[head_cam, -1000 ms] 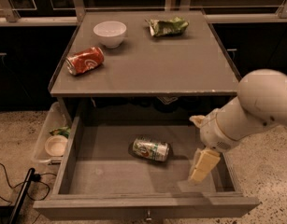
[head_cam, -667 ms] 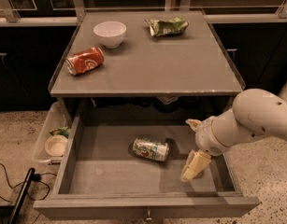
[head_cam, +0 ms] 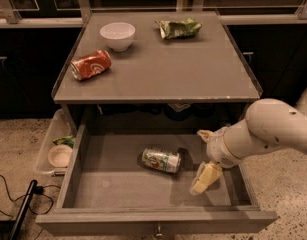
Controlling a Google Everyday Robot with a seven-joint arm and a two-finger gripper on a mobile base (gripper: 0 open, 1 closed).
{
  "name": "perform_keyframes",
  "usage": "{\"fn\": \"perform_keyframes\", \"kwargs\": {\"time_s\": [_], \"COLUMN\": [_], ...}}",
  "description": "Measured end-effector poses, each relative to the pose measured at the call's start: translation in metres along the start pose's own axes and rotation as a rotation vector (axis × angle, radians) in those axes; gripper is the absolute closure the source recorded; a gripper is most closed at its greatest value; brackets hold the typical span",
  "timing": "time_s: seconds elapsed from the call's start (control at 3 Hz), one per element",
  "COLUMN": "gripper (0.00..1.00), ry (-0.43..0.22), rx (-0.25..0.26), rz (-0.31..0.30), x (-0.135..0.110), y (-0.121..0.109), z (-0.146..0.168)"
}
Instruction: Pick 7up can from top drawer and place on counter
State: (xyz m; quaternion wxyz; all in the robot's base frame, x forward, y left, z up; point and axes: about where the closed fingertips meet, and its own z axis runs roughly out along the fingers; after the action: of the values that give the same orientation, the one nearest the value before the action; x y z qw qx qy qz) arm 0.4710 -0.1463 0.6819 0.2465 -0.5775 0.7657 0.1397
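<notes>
**Surface and room.** The counter is a flat grey tabletop with a pale, chipped front edge. Dark cabinet fronts stand behind it, and the floor is speckled stone. Three items rest on the counter:
- a white bowl at rear left;
- a crumpled green bag at rear centre;
- an orange-red soda can on its side near the left edge.

A black cable runs over the floor at lower left.

**Containers.** The top drawer is pulled fully out below the counter. Its knob is at the middle of the front panel. The 7up can lies on its side on the drawer floor, near the centre. A clear plastic bin sits just beside the drawer's left wall. It contains a small white round item and something green.

**Gripper.** The gripper is inside the drawer at its right side, to the right of the 7up can. One pale finger points down toward the drawer floor and the other sits higher, toward the back. The jaws are spread wide and hold nothing. The gripper is near the can but apart from it.
</notes>
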Motion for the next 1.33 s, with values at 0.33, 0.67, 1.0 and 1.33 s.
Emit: {"fn": "perform_keyframes", "kwargs": {"time_s": [0.33,0.67,1.0,1.33], "gripper": [0.00,0.00,0.00,0.00], "ry": [-0.075,-0.145,-0.214,-0.243], "rx": [-0.009,0.004,0.017,0.025], "rz": [0.027,0.037,0.030,-0.013], "x": [-0.003,-0.008,-0.019,-0.033], "y": [-0.012,-0.025,-0.035,-0.037], "z": [0.033,0.051,0.070,0.091]}}
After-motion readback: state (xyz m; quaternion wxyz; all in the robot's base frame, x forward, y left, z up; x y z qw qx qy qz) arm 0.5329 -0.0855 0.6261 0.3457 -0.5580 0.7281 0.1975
